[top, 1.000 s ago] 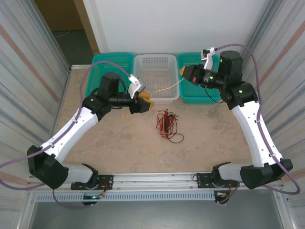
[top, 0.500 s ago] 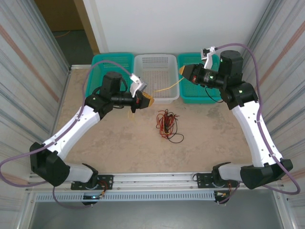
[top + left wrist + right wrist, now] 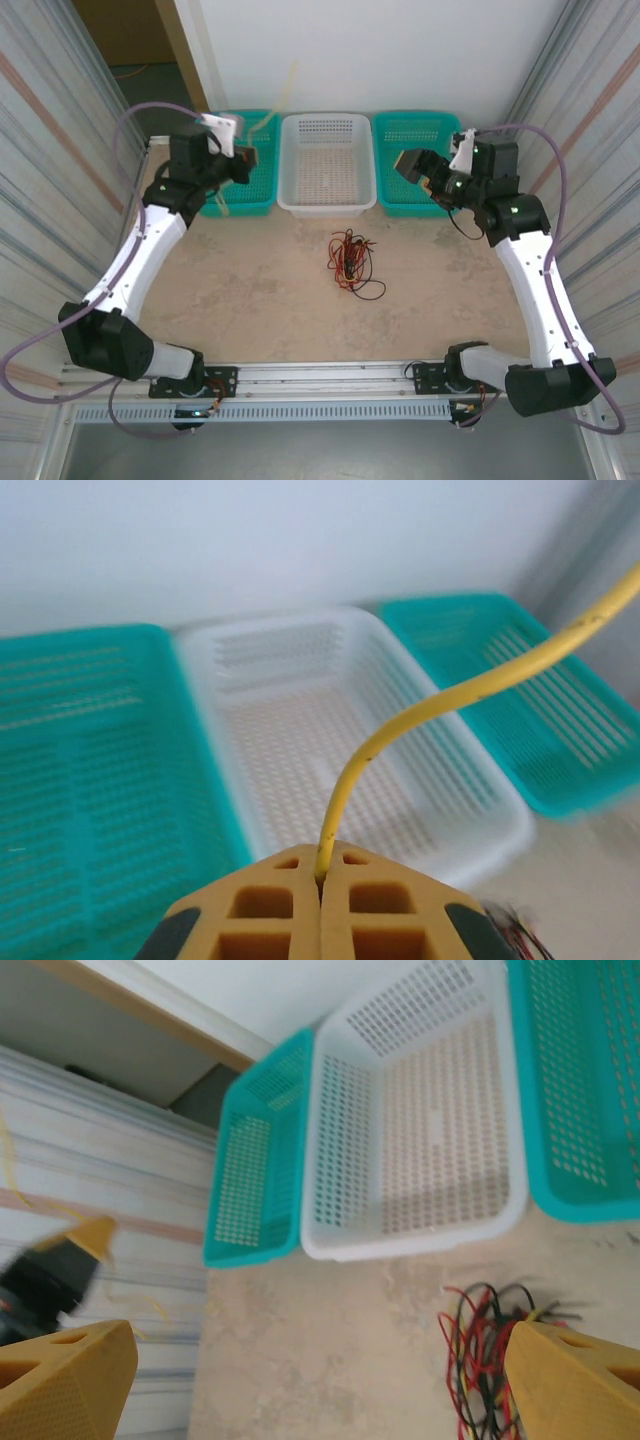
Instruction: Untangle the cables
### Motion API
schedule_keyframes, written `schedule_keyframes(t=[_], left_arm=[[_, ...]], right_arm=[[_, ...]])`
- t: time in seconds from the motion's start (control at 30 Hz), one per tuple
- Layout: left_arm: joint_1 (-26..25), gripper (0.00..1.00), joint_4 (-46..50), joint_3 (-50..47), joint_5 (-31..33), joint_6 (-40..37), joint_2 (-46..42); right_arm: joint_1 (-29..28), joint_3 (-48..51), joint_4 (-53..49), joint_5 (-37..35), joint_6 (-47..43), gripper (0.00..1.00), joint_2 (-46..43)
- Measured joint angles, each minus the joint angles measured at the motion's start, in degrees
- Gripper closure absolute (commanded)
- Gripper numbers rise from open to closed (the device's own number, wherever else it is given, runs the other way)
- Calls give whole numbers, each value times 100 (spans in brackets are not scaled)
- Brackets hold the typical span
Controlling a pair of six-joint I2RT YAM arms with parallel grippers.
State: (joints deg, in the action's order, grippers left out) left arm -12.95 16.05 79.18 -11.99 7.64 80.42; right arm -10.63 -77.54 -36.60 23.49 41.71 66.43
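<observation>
1. Over the left teal basket [image 3: 235,205], at the back of the surface [image 3: 250,290], the left gripper [image 3: 246,160] hangs high. Its jaws are pressed tight together on the yellow cable [image 3: 450,695], and the wrist camera shows the wire nipped in the seam between the two yellow pads [image 3: 270,910].
2. Look at that cable: it springs straight up out of the pinch, bends over and sweeps off to the upper right of the left wrist view. From above it shows as a pale streak rising against the back wall [image 3: 400,50].
3. On the other side, the right gripper [image 3: 412,165] sits above the right teal basket [image 3: 395,135]. Its jaws are spread wide and hold nothing, and its fingers [image 3: 60,1370] sit at opposite bottom corners of its own camera with bare surface between them.
4. Down in the middle of the surface lies the tangle of red and black wires [image 3: 350,262], a small knot with one loop trailing toward the near edge. It is well apart from both grippers and a little way in front of the white basket [image 3: 328,170].
5. The right wrist camera catches that tangle at its lower right, red and black strands crossing, with what looks like a pale yellowish strand among them.
6. The white basket stands between the two teal ones, all three in a row along the back wall.
</observation>
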Motion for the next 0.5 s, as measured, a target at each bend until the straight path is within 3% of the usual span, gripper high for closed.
schedule_keyframes(t=[0.2, 0.5], left_arm=[[686, 100, -411, 289, 883, 780, 772], [673, 100, -684, 916, 1655, 1067, 2105]], right_arm=[[-420, 479, -9, -122, 2, 8, -83], [-973, 584, 107, -120, 4, 9, -79]])
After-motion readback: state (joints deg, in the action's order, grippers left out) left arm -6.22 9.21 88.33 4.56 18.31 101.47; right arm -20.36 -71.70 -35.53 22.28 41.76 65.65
